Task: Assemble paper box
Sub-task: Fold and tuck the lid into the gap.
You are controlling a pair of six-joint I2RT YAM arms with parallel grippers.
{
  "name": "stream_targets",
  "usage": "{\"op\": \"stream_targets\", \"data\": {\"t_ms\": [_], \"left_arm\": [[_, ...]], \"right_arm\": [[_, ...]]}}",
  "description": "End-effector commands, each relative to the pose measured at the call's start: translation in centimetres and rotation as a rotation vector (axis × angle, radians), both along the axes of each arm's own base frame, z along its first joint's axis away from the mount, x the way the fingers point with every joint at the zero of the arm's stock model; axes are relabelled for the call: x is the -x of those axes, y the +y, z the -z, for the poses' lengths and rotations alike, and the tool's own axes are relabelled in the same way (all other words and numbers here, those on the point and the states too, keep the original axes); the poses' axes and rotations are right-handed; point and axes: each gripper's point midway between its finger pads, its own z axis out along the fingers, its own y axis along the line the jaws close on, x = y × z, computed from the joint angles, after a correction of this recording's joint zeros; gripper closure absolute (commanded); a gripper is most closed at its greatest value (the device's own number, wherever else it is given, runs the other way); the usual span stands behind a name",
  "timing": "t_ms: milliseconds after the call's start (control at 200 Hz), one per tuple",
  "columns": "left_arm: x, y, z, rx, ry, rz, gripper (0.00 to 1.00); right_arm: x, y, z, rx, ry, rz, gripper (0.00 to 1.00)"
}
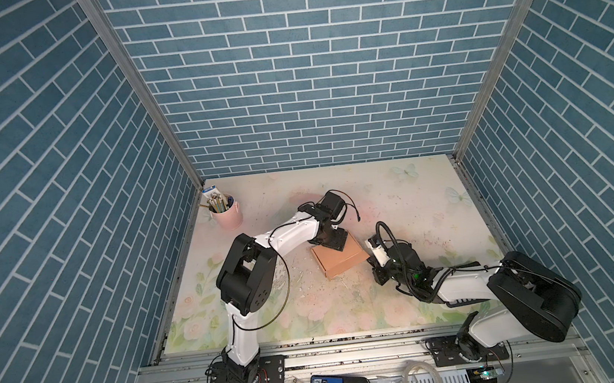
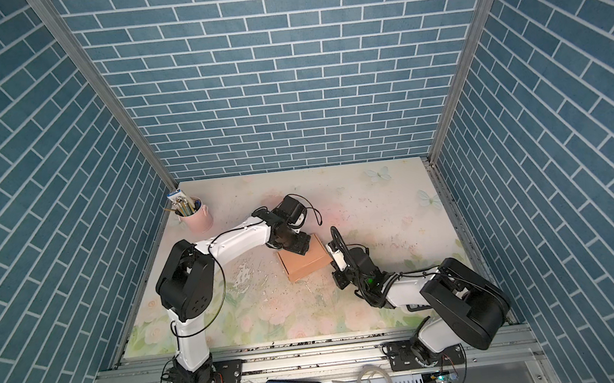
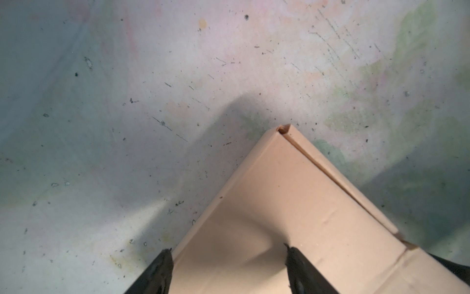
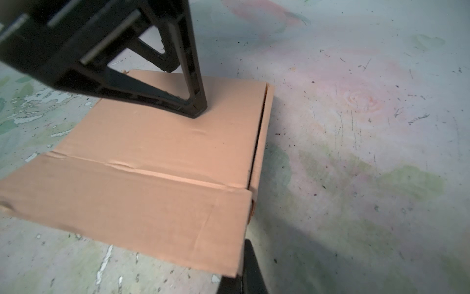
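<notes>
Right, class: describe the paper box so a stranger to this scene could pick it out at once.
On the flowered tabletop, look near the middle. The paper box lies there with its lid down but its front flap untucked, under the open left gripper. It alone is plain peach-orange cardboard; the pink pot stands in the far corner.

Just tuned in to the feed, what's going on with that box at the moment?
The peach-orange cardboard box sits folded up on the floral-print table, its lid down, with a thin gap along one edge seam. The left gripper is above it, jaws open, one fingertip down on the lid. The right gripper is shut and sits low at a corner of the box; whether it touches the cardboard cannot be told. Neither gripper is clamped on anything.
</notes>
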Motion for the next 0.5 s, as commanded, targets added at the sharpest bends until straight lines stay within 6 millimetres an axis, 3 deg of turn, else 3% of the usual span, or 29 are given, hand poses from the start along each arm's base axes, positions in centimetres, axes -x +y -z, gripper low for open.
{"op": "stream_targets", "data": {"t_ms": [0, 490], "left_arm": [[1.1, 0.2, 2.0, -0.032, 0.050, 0.006, 0.28], [1.5, -0.2, 2.6, -0.036, 0.059, 0.013, 0.28]], "right_arm": [[0.0, 0.8, -0.8, -0.029, 0.011, -0.016, 0.98], [-0.5, 1.2, 0.9, -0.042, 0.036, 0.012, 0.98]]}}
